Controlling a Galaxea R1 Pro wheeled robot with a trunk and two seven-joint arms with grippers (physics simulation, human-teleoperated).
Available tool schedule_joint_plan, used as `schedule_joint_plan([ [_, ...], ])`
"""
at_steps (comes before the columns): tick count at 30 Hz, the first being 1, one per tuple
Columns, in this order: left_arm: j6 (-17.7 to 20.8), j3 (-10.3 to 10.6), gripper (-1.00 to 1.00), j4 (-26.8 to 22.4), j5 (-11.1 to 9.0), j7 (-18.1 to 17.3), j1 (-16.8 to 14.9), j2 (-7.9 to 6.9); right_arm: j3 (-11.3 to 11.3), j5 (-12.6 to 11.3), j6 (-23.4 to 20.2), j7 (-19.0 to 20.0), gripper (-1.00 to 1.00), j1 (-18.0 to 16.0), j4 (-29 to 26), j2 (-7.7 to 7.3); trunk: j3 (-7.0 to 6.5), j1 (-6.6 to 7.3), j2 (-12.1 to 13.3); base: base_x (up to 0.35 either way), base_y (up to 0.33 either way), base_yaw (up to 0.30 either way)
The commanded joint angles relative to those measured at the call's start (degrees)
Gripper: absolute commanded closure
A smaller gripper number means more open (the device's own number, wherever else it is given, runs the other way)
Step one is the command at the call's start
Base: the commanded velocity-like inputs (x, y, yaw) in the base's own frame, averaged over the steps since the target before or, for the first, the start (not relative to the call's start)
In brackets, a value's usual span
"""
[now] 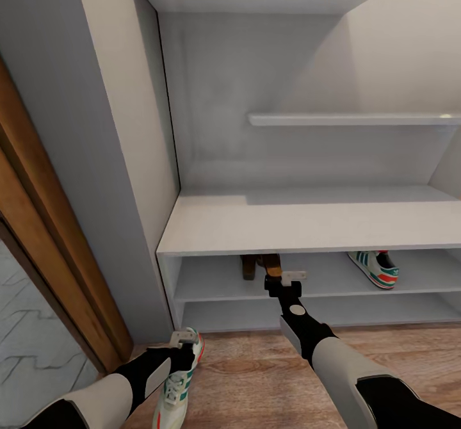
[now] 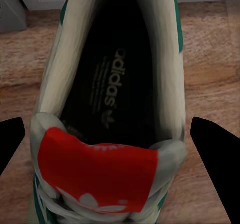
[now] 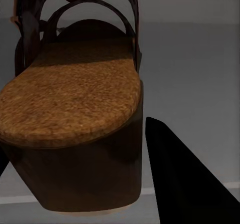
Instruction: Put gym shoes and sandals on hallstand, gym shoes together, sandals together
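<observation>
Brown sandal (image 3: pixel 70 108) before right tool (image 1: pixel 285 283); left tool (image 1: pixel 184 340) over sneaker (image 2: pixel 107 108)

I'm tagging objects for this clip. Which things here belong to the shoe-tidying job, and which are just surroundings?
Part of the job:
- gym shoe on the floor, below the open left hand
- gym shoe on the rack's upper low shelf
- brown sandals on that shelf, at the right hand
- hallstand
- corridor floor

Just surroundings:
- wooden door frame
- grey wall panel
</observation>
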State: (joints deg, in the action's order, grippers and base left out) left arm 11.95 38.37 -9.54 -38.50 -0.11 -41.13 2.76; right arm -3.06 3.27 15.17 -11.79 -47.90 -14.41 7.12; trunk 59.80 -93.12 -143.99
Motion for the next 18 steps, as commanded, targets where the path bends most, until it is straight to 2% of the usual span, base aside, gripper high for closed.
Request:
schedule_joint_plan([
  [1, 0.0, 0.0, 1.00, 0.0, 0.0, 0.0, 0.0, -0.01, 0.0, -0.1, 0.0, 0.1, 1.00, 0.0, 0.0, 0.00, 0.00, 0.00, 0.0, 0.000, 0.000, 0.000],
  [18, 0.0, -0.1, 1.00, 0.3, 0.1, 0.0, 0.0, -0.04, 0.1, -0.1, 0.0, 0.1, 1.00, 0.0, 0.0, 0.00, 0.00, 0.00, 0.0, 0.000, 0.000, 0.000],
])
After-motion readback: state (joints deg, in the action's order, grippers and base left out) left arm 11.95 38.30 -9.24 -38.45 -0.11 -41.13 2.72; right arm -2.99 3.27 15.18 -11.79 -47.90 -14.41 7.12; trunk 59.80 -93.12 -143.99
